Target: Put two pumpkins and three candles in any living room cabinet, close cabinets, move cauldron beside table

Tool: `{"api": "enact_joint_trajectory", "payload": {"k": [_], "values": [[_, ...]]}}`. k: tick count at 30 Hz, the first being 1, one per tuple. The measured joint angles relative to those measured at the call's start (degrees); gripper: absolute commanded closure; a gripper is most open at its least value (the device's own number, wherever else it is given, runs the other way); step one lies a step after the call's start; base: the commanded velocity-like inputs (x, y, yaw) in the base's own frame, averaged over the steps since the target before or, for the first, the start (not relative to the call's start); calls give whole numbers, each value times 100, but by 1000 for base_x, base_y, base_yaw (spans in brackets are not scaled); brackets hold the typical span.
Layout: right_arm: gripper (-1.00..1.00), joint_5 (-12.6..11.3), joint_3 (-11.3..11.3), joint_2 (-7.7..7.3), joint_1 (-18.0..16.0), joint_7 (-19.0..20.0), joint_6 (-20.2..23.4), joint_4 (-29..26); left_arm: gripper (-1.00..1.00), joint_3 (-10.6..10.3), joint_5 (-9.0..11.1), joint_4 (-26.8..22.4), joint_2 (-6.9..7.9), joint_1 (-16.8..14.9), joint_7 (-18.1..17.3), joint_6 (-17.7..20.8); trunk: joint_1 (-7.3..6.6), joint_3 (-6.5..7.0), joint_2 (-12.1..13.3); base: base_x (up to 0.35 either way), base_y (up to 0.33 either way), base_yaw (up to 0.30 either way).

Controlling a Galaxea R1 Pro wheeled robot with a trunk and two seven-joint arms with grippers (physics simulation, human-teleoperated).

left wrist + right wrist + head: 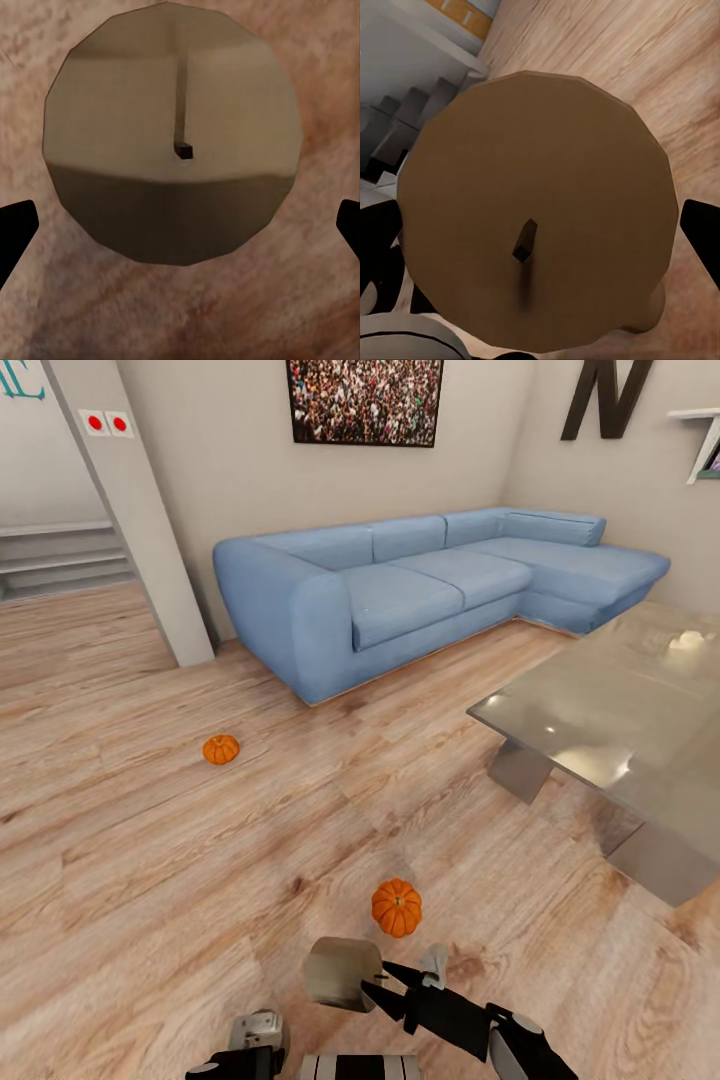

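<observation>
Both grippers bracket candles — right gripper [375, 988] clasping one candle [342, 973], left fingers [16, 232] wide around another candle [171, 135]. Two pumpkins [397, 907] on the floor [150, 860] — nothing visibly stowed yet.

"Where's the candle with the dark wick?"

"That brown-grey candle [340, 971] is stubby and tipped on its side, with the right claw [374, 985] pinching it clear of the floor."

"And the other one?"

"The paler candle [171, 146] stands flat top up between the left claw [180, 225]'s spread fingers, touching neither."

"Pumpkins?"

"Both are orange, ribbed and upright on the floor. The near pumpkin [397, 907] is just beyond the right claw. The far pumpkin [221, 749] is well ahead of both claws, towards the left."
</observation>
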Motion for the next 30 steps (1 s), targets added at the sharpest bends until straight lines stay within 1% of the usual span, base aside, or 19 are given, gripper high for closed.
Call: {"api": "enact_joint_trajectory", "payload": {"k": [8,18,30], "values": [[100,8,-1,-10,0,10,0,1,-100,-4,1,0,0,0,-3,8,0,0,0,53,0,0],[100,11,4,-10,0,-66,0,1,-100,34,17,0,0,0,-3,6,0,0,0,21,22,0],[100,10,4,-10,0,-69,1,0,-100,23,27,0,0,0,-3,7,-1,0,0,74,19,0]]}}
